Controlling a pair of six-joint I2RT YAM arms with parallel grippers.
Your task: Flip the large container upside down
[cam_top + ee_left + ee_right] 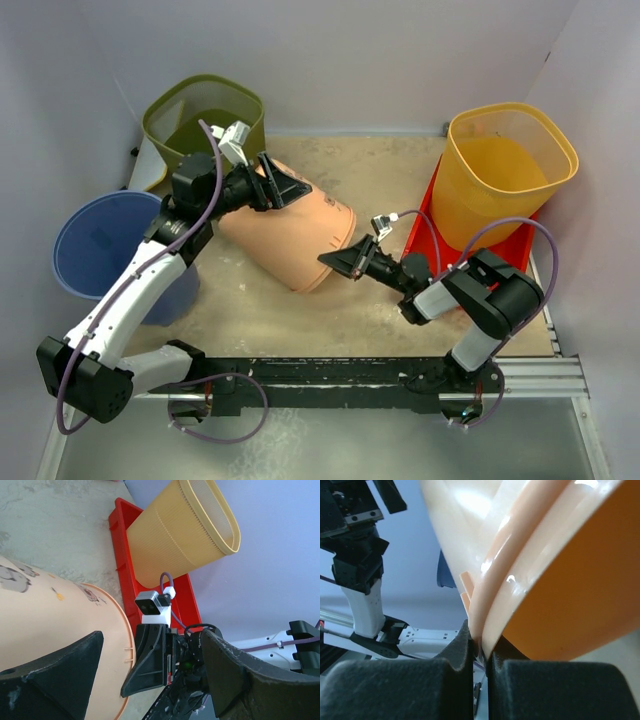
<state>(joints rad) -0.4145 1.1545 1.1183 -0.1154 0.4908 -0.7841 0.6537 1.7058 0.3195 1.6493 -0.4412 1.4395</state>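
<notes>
A: From above – whereabouts of the bucket [285, 235]?

B: On its side in the middle of the table [390, 165], mouth toward the near right, bottom toward the far left corner. Not yet upside down. Pinched at the rim by the right gripper [342, 262]. Left gripper [280, 186] spread wide at the bottom end, gripping nothing.

A: And through the left wrist?

B: Same wide spread of the left gripper [150, 642], with the bucket [50, 615] wall beside one finger – contact hard to judge. Beyond, a yellow bin [180, 535] in a red tray [122, 540] toward the far right corner.

A: Right wrist?

B: Right gripper [481, 647] clamped tight on the thin rim of the bucket [570, 580].

A: Risks from here?

B: Most likely a slip off that thin rim partway through the tip, with one narrow pinch doing all the work. Possibly a sideways roll too, given the round wall. Could also knock the tray if swung far right.

A: Anything readable?

B: Small grey printed figures on the wall, too small to make out. No brand, no lettering anywhere.
</notes>
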